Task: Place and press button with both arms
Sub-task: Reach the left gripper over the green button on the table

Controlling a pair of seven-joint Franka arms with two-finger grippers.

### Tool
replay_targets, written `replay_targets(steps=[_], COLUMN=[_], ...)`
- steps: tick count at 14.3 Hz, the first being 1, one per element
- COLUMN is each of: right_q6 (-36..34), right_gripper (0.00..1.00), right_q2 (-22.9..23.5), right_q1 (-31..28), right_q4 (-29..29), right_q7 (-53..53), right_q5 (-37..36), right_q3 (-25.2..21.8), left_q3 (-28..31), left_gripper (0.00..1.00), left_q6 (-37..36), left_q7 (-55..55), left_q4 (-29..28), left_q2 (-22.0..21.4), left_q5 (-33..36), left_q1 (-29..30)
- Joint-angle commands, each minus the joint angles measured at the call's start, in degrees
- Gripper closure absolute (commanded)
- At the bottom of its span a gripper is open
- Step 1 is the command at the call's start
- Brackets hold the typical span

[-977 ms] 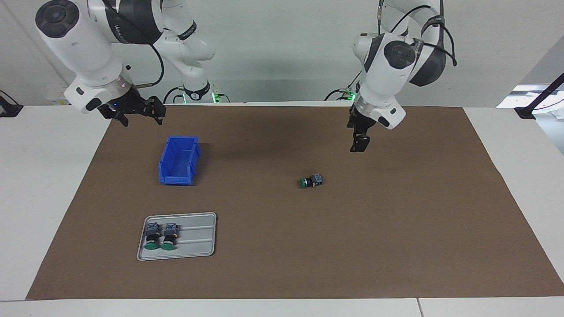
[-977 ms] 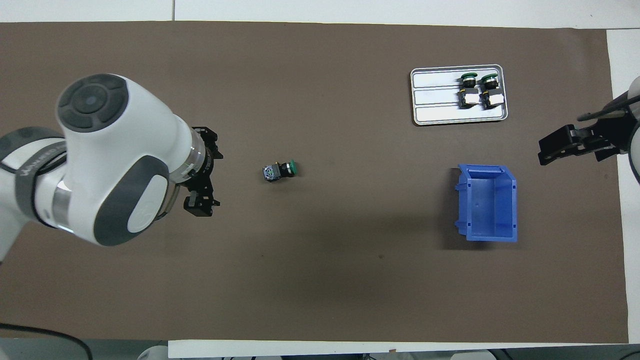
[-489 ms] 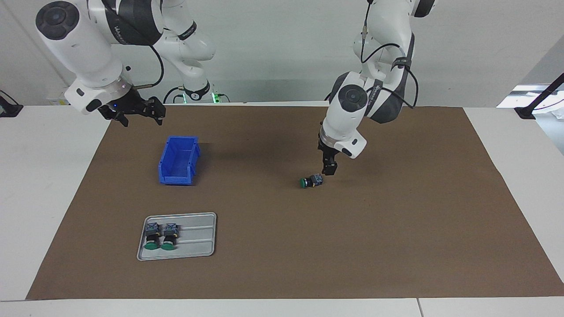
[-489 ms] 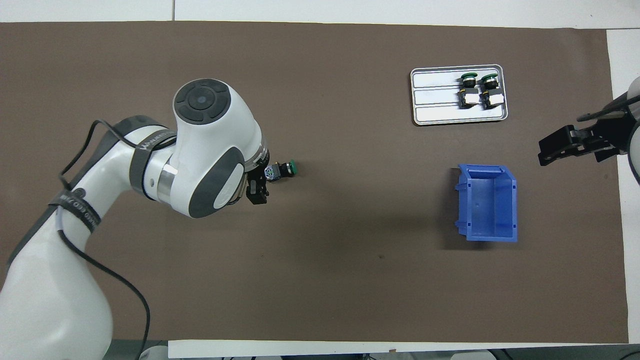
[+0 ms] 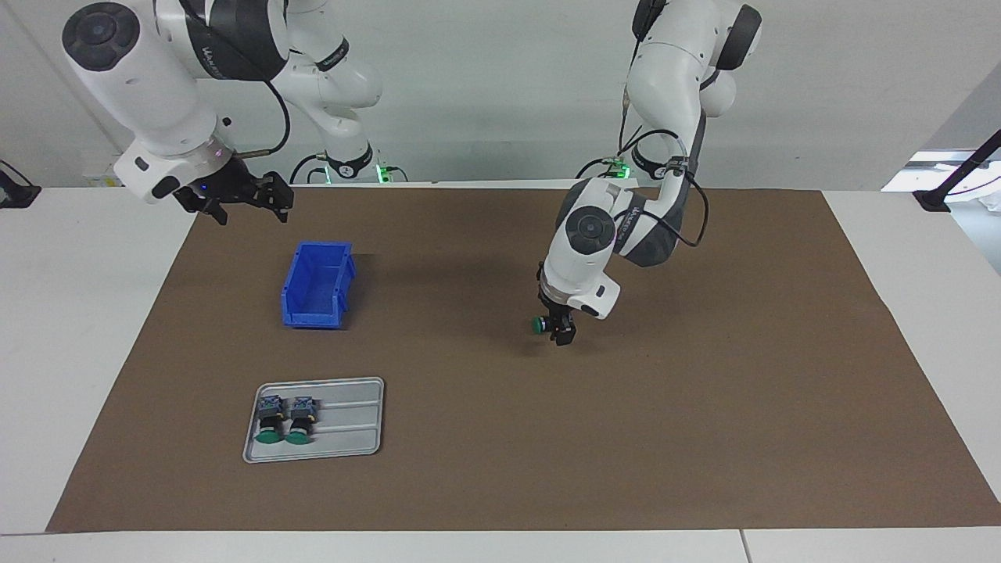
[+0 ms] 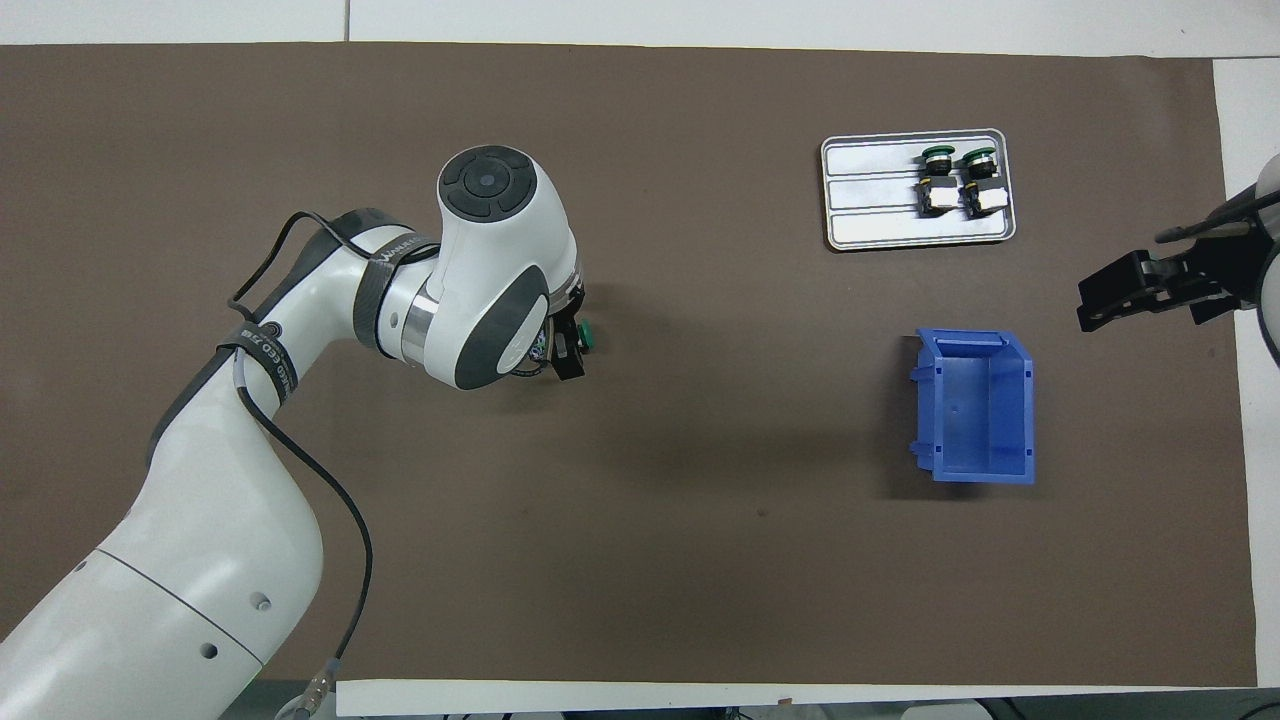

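The button (image 5: 539,324) lies on its side on the brown mat, near the middle of the table; only its green cap (image 6: 588,337) shows past the hand. My left gripper (image 5: 560,331) (image 6: 566,338) is down at the mat, open, with a finger on each side of the button's black body. My right gripper (image 5: 252,209) (image 6: 1090,300) waits, open and holding nothing, in the air over the mat's edge at the right arm's end of the table, by the blue bin.
An open blue bin (image 5: 313,319) (image 6: 1028,410) stands toward the right arm's end. Farther from the robots than the bin lies a grey tray (image 5: 352,422) (image 6: 880,200) with two green-capped switches (image 5: 285,420) (image 6: 958,180) in it.
My left arm has swung toward the middle of the table and dropped from well above the mat until its fingers straddle the button. The right arm has not moved.
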Motion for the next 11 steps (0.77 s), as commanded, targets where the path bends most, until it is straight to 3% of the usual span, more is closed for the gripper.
replay_targets(steps=[1,8,11], right_q6=[1.19,1.1,1.1], right_gripper=[0.0,0.0,0.01], right_q2=[-1.24,-1.24,-1.24], right_q1=[-0.84,-0.92,-0.92], right_q4=[-1.64,-1.64,-1.64], right_q7=[-1.59,-1.68,-1.68], right_q5=[0.57,0.57,0.57], right_q3=[0.22,0.22,0.22], left_q3=[0.78,0.69,0.69], left_gripper=[0.02,0.05,0.18], left_q6=[0.91,2.93,3.55], left_q7=[-1.71,-4.35,-5.05], left_q4=[0.83,-1.54,-1.8], left_q2=[1.18,1.89,1.89], left_q5=[0.98,0.98,0.98], left_q1=[-0.85,-1.9,-2.17])
